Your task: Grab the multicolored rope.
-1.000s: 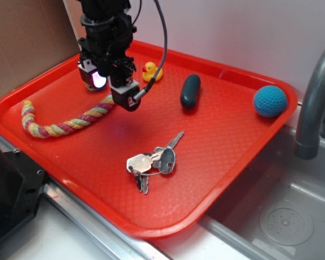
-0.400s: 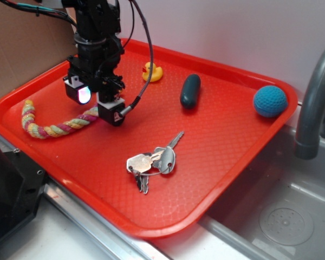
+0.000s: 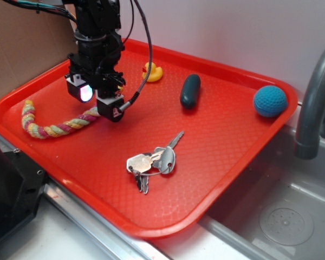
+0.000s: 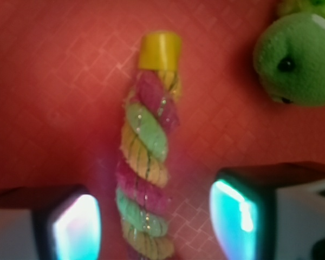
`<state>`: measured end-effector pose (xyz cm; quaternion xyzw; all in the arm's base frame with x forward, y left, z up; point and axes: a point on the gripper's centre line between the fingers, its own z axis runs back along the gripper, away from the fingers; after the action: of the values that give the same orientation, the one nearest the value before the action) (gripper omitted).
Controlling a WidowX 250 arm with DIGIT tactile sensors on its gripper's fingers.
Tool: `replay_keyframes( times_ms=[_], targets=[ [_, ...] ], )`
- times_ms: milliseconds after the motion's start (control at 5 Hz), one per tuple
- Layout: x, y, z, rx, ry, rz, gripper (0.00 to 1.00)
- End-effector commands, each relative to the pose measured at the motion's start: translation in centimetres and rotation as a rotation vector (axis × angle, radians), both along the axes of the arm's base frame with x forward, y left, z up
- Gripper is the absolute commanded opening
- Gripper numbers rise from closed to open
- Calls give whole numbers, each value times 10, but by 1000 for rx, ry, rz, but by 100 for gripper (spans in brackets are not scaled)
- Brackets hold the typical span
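The hand (image 4: 154, 219) is being held open, fingers (image 4: 235, 216) straddling the multicolored rope (image 4: 146, 179), not touching it. The rope is being seen lying on the red tray (image 3: 216, 146), left of frame.

I had the multicolored rope (image 3: 54, 128) lying flat on the red tray's left side, a thick twist of pink, green and yellow strands. Its near end curled back in a hook toward the tray's left rim, and the rest ran to the right and away. On my wrist view the rope (image 4: 146, 162) ran straight up the middle of the picture, and I saw a plain yellow cap at its far end.
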<state>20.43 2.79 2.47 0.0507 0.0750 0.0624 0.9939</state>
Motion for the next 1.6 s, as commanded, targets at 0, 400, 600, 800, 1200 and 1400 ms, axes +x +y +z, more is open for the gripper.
replay_keyframes(
  times_ms=[0,400,600,800,1200,1400],
  targets=[
    [-4,6,-12,-4,46,34,0],
    [-6,5,-11,-9,51,59,0],
    [-3,0,4,5,50,-35,0],
    [-1,-13,40,32,3,-88,0],
    [-26,-50,140,-6,-76,35,0],
    [-43,-56,189,-54,-160,50,0]
  ],
)
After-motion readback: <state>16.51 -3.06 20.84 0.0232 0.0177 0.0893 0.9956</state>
